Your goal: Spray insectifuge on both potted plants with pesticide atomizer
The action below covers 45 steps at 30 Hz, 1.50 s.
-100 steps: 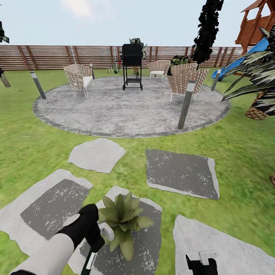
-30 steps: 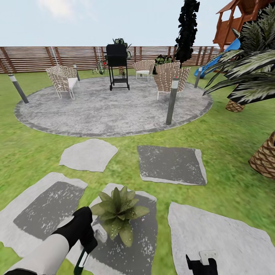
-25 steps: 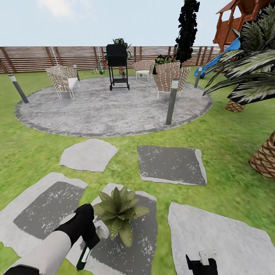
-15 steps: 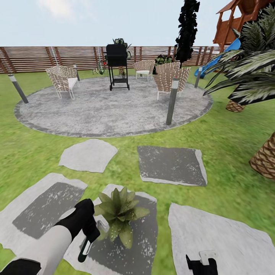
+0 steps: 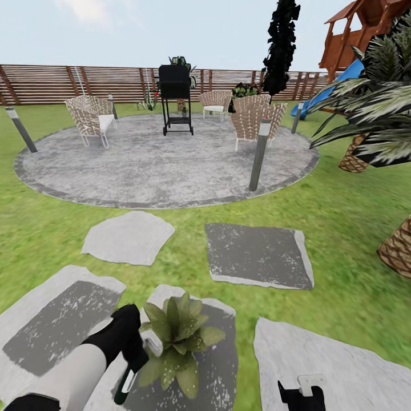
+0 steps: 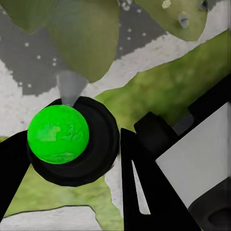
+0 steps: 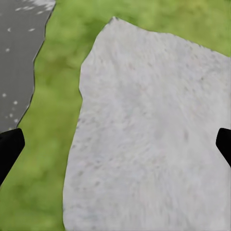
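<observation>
**Sprayer held at the first plant**

Right now the left gripper (image 5: pixel 130 337) sits beside a potted plant (image 5: pixel 174 341), a low rosette of speckled leaves resting on a dark grey stepping stone (image 5: pixel 214 365) in the lawn (image 5: pixel 342 228). It is clamped on the pesticide atomizer (image 5: pixel 134 365): the white head shows against the leaves and the dark green handle loop hangs below the gripper. Holding the head this close, pointing at the rosette, looks meant to land the spray on the foliage rather than on the stone.

In the left wrist view the black fingers (image 6: pixel 144 192) flank a round dark body with a bright green cap (image 6: pixel 58 134), with broad leaves (image 6: pixel 86 38) just beyond. That is probably the atomizer seen end-on, though the angle makes it hard to be sure, and whether the fingers press the trigger cannot be told.

The right gripper (image 5: pixel 301 395) hangs low over a pale stepping stone (image 7: pixel 149 134). Its black fingertips (image 7: pixel 9 147) stand at opposite edges of the right wrist view, spread wide with nothing between them.

By my reckoning the spraying of this plant is under way or about to start.
</observation>
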Available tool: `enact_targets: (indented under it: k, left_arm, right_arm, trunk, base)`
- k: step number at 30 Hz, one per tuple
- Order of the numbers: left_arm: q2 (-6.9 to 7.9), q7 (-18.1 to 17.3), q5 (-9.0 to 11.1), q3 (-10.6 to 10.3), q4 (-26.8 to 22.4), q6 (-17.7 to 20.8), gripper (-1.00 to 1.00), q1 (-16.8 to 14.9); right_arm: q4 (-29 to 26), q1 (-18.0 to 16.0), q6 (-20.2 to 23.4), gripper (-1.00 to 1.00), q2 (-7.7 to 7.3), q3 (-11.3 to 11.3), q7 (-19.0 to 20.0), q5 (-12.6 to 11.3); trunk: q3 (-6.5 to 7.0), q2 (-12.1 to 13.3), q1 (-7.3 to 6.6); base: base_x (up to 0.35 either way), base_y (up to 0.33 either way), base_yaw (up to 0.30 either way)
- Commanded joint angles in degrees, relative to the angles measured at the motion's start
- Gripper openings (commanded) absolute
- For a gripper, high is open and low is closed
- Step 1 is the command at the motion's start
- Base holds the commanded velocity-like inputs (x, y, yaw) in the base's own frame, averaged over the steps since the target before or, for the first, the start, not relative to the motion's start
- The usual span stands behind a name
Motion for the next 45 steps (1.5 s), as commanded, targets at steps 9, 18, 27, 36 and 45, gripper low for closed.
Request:
enact_targets:
  k: [9,18,27,36,45]
  left_arm:
    - [0.08,-0.44,-0.30,-0.27,1.25,-0.17,-1.00,2.06]
    - [-2.57,-0.35,0.23,-0.28,0.34,-0.12,-1.00,1.99]
    - [-0.30,-0.27,0.23,-0.21,0.42,-0.12,-1.00,1.98]
    - [-1.02,-0.26,0.48,-0.09,0.37,-0.16,-1.00,1.98]
    - [-3.02,-0.26,0.66,-0.26,0.31,-0.13,-1.00,1.93]
  right_arm:
    - [0.05,-0.03,-0.20,1.00,0.00,-0.49,0.38,0.13]
    - [-0.04,-0.04,-0.20,1.00,-0.14,-0.54,0.38,0.13]
    - [0.00,-0.04,-0.20,1.00,-0.17,-0.54,0.38,0.13]
    - [-0.02,-0.06,-0.20,1.00,-0.17,-0.55,0.38,0.13]
    - [-0.04,-0.05,-0.20,1.00,-0.16,-0.56,0.38,0.13]
  trunk:
    - [-0.05,-0.02,-0.01]
    - [-0.05,-0.02,-0.01]
    - [-0.05,-0.02,-0.01]
    - [-0.05,-0.02,-0.01]
    - [-0.05,-0.02,-0.01]
  base:
    - [0.001,0.000,0.000]
    - [0.000,0.000,0.000]
    - [0.000,0.000,0.000]
    - [0.000,0.000,0.000]
    - [0.000,0.000,0.000]
